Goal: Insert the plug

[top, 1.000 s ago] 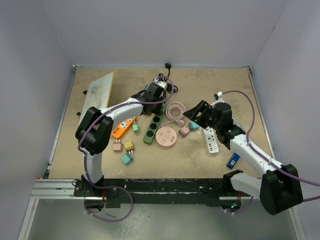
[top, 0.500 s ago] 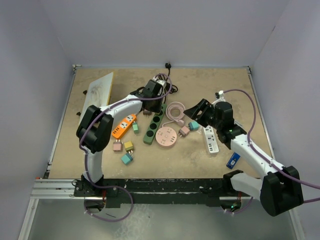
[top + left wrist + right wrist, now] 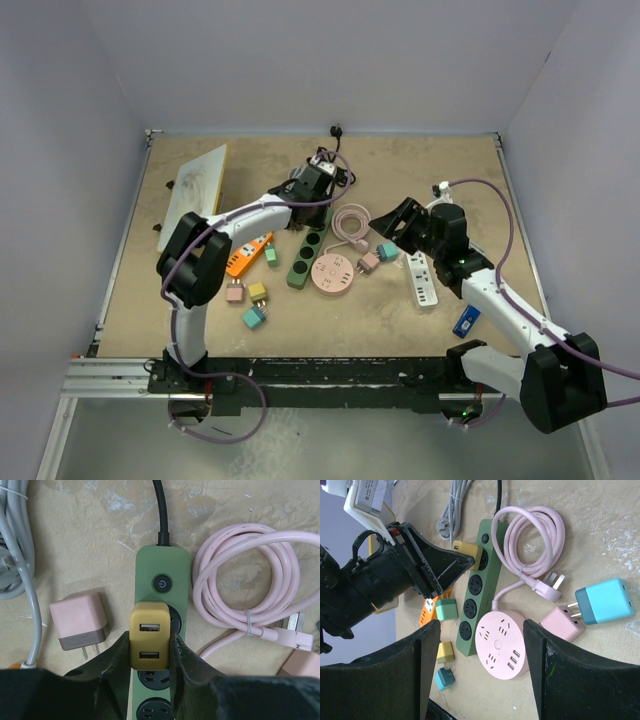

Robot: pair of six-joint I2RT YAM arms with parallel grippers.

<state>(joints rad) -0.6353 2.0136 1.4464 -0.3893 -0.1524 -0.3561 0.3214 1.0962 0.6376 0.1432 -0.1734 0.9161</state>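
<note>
Mustard-yellow two-port USB charger plug (image 3: pixel 149 625), gripped on both flanks by the black fingers (image 3: pixel 112 665) of the left claw (image 3: pixel 149 641). The plug stands over the socket next to the round power button (image 3: pixel 162 584) of a dark-green power strip (image 3: pixel 163 562) that lies flat on the beige worktop (image 3: pixel 75 510) (whether its prongs are fully seated cannot be told). The plug's USB ports face the left wrist camera. A coiled pink cable (image 3: pixel 245 580) lies just beside the strip on one side, and a pink square adapter (image 3: pixel 80 620) lies near it on the other. The right claw (image 3: pixel 481 627) hangs well apart from the plug, spread wide and holding nothing, above a round pink socket hub (image 3: pixel 500 642); a teal adapter (image 3: pixel 605 600) lies nearby.
</note>
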